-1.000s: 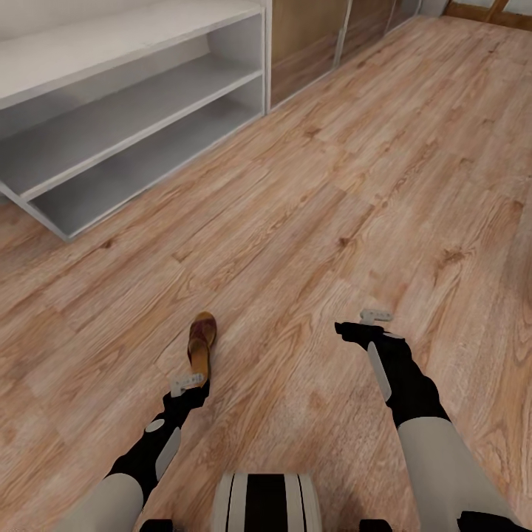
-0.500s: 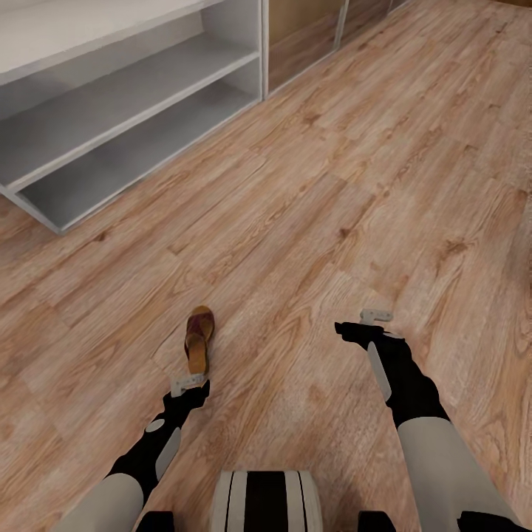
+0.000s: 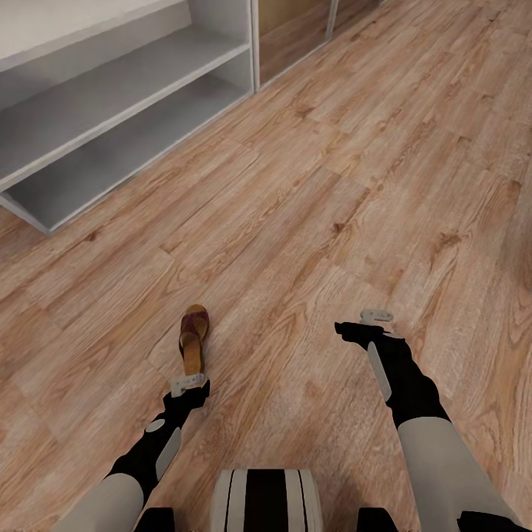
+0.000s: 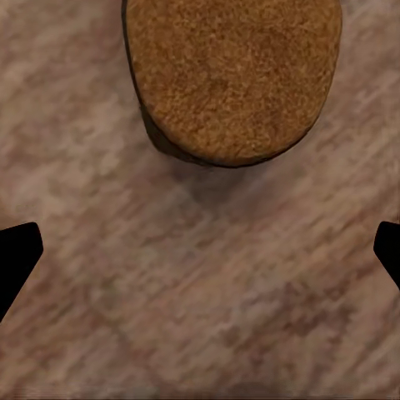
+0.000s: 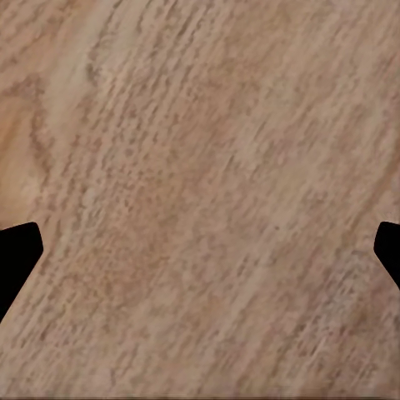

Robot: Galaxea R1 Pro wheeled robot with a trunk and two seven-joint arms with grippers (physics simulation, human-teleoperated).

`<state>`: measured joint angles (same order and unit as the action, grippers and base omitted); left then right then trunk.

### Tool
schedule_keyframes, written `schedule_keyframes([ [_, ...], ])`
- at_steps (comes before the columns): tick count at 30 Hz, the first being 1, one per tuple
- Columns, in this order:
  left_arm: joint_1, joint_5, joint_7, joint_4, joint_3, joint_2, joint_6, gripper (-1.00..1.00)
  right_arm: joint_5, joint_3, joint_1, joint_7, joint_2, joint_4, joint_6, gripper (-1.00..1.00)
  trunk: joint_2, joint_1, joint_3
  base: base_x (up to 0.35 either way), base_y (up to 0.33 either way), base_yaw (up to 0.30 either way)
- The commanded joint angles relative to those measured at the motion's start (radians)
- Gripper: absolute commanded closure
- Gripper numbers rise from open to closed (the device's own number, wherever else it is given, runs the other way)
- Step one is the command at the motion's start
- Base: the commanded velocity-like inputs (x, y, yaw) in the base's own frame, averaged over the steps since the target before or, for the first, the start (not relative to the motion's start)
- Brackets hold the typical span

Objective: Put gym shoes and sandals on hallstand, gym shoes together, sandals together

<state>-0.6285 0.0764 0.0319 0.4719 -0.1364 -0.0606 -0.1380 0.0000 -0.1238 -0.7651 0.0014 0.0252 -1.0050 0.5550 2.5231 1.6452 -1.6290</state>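
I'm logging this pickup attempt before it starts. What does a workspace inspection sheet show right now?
Surface: wood plank floor, bare around the arms.
Job's things: one brown sandal lying on the floor, just ahead of the left gripper; shoe rack beyond it, visible shelves hold nothing.
Clutter: nothing seen.
Grippers: left gripper open, fingertips apart in the wrist view, sandal's end ahead of them, not touched; right gripper open over bare floor.
Cables: nothing seen.
Surroundings: wood-toned panels beside the rack.
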Motion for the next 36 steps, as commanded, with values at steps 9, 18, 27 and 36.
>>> schedule_keyframes([
  [9, 0.0, 0.008, 0.003, -0.001, -0.003, 0.0, -0.003, -1.0, 0.0, -0.003, 0.0, 0.0, 0.001, -0.001, 0.005, -1.0, 0.001, 0.001, -0.012, 0.0, 0.0, 0.0],
  [18, 0.0, 0.008, 0.003, 0.0, -0.002, 0.0, -0.003, -1.0, 0.0, -0.002, 0.0, 0.0, 0.001, -0.001, 0.005, -1.0, 0.001, 0.001, -0.012, 0.103, -0.028, 0.0],
  [27, 0.0, 0.008, 0.003, 0.0, -0.002, 0.0, -0.003, -1.0, 0.0, -0.002, 0.0, 0.0, 0.001, -0.001, 0.005, -1.0, 0.001, 0.001, -0.012, 0.041, -0.014, 0.0],
  [36, 0.0, 0.008, 0.003, 0.0, -0.003, 0.0, -0.003, -1.0, 0.0, -0.003, 0.0, 0.0, 0.001, -0.001, 0.005, -1.0, 0.001, 0.001, -0.012, 0.086, -0.028, 0.0],
])
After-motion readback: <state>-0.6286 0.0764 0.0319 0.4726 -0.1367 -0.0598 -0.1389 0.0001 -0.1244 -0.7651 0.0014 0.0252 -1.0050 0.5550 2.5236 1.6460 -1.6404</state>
